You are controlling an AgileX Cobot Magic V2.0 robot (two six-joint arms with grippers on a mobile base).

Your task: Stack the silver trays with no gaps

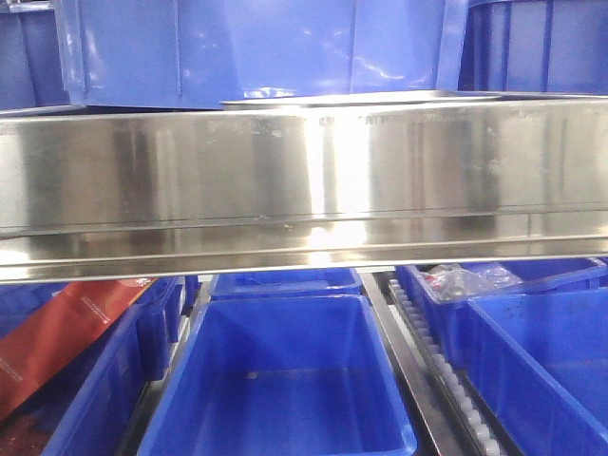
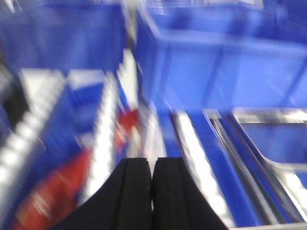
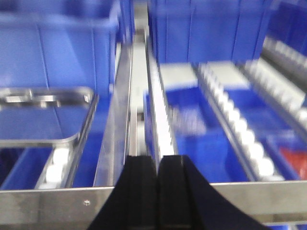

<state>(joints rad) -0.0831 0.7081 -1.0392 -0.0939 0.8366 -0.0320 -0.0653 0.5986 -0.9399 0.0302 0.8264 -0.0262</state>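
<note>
The left pincer (image 2: 152,191) and the right pincer (image 3: 158,191) are both pressed together and hold nothing. A silver tray (image 3: 41,120) lies flat just past the steel rail (image 1: 304,180), over a blue bin (image 3: 29,172), between the two arms. I think it sits there so both arms can reach it. The wrist views are blurry, so I cannot tell if more trays lie under it
</note>
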